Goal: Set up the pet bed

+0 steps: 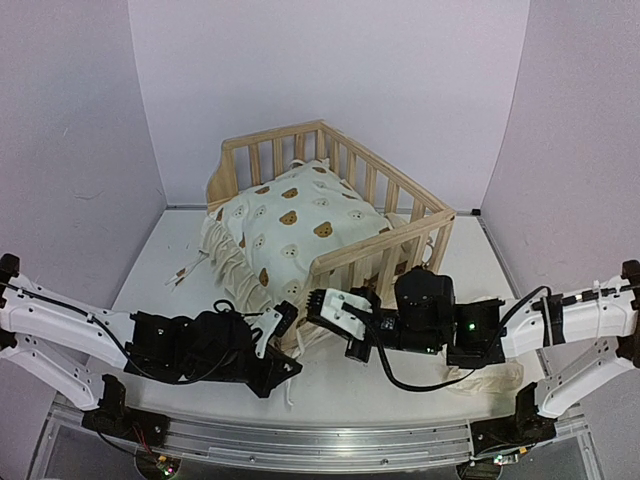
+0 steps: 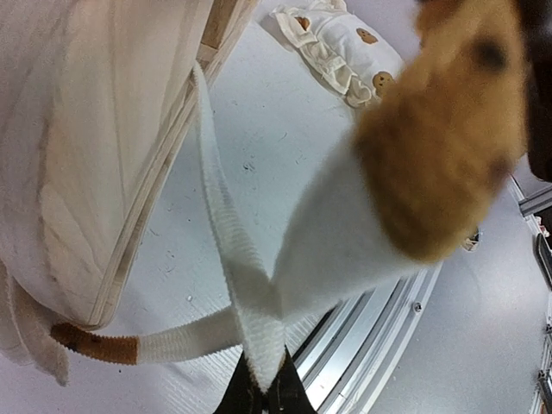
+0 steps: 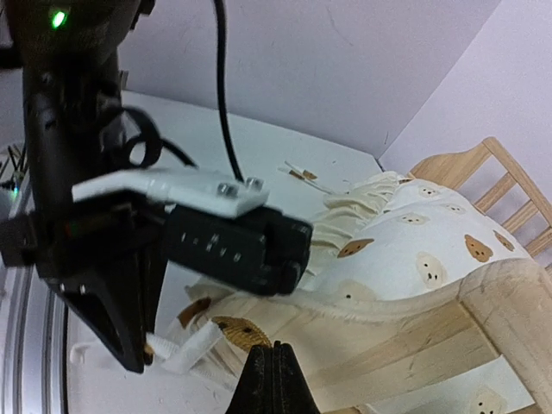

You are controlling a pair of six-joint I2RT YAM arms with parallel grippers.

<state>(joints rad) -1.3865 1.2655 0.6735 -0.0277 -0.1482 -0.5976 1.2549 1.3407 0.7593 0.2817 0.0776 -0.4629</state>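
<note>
The pet bed (image 1: 330, 150) is a pine slatted frame at mid-table, and its rail (image 3: 431, 332) crosses the lower right of the right wrist view. A cream bear-print cushion (image 1: 295, 225) lies in it and spills over the open front-left side. My left gripper (image 1: 288, 318) is at that front corner, shut on one of the cushion's white ties (image 2: 250, 285). Another brown-tipped tie end (image 2: 95, 345) trails on the table. My right gripper (image 1: 318, 303) is just right of the left one, by the front rail. Its jaws (image 3: 276, 371) are shut on a tie end.
A small bear-print pillow (image 2: 345, 43) lies on the table to the right, partly under the right arm (image 1: 490, 378). Loose ties (image 1: 185, 272) trail left of the bed. The metal rail at the table's near edge (image 2: 388, 336) is close behind the left gripper.
</note>
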